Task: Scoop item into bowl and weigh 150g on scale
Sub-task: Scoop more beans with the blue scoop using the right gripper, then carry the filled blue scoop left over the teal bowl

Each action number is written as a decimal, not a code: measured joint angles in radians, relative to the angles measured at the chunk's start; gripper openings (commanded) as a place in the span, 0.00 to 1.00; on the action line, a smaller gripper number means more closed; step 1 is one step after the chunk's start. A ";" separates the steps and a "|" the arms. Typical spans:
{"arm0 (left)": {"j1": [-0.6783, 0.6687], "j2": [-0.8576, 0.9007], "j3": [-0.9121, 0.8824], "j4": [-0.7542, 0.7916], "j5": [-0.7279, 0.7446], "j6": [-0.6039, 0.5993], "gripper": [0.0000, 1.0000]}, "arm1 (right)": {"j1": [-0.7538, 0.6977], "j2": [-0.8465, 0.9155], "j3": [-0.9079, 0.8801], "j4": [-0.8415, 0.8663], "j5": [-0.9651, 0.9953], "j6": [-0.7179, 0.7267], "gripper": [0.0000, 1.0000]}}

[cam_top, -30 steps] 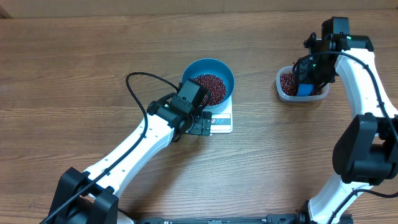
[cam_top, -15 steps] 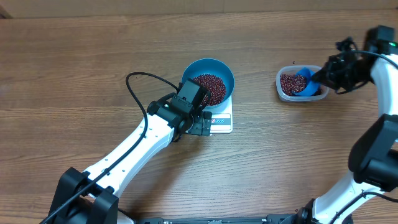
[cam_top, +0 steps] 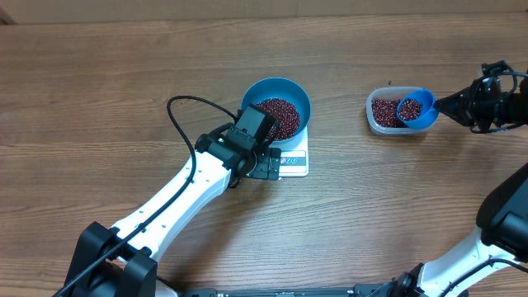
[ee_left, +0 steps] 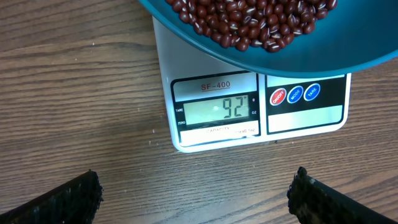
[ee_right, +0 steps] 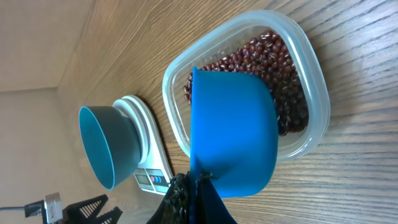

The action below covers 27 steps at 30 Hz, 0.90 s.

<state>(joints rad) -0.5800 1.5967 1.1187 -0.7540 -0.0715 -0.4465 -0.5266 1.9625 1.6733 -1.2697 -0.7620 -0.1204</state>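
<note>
At frame centre the bowl (cam_top: 280,85), holding beans (cam_top: 279,115), sits on the scale (cam_top: 294,162), whose display faces the lower edge. The left hand (ee_left: 196,198) hovers wide open just below it. At right, the right hand (cam_top: 464,105) clamps the handle of the loaded scoop (cam_top: 415,108), which lies left-right with its cup over the tub (cam_top: 378,124).

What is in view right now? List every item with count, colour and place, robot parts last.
table: one, brown wood, under everything
scale: one, white, centre, display lit
bowl: one, blue, on the scale
beans: many, dark red-brown, in the bowl, tub and scoop
tub: one, clear plastic, right side
scoop: one, blue, over the tub's right end
left gripper: one, black, open, just in front of the scale
right gripper: one, black, shut on the scoop's handle
</note>
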 measured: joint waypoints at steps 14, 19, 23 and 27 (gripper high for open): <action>0.000 0.000 0.000 0.000 0.000 0.000 0.99 | 0.043 0.000 0.165 -0.084 -0.115 -0.010 0.04; 0.000 0.000 0.000 0.000 0.000 0.000 1.00 | 0.198 0.000 0.315 -0.095 -0.126 -0.010 0.04; 0.000 0.000 0.000 0.000 0.000 0.000 0.99 | 0.351 0.000 0.346 -0.065 -0.122 -0.010 0.04; 0.000 0.000 0.000 0.000 0.000 0.000 1.00 | 0.541 0.000 0.346 -0.024 0.005 -0.011 0.04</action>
<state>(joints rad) -0.5800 1.5967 1.1187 -0.7540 -0.0719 -0.4465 0.0147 1.9625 2.0197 -1.2934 -0.7574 -0.1314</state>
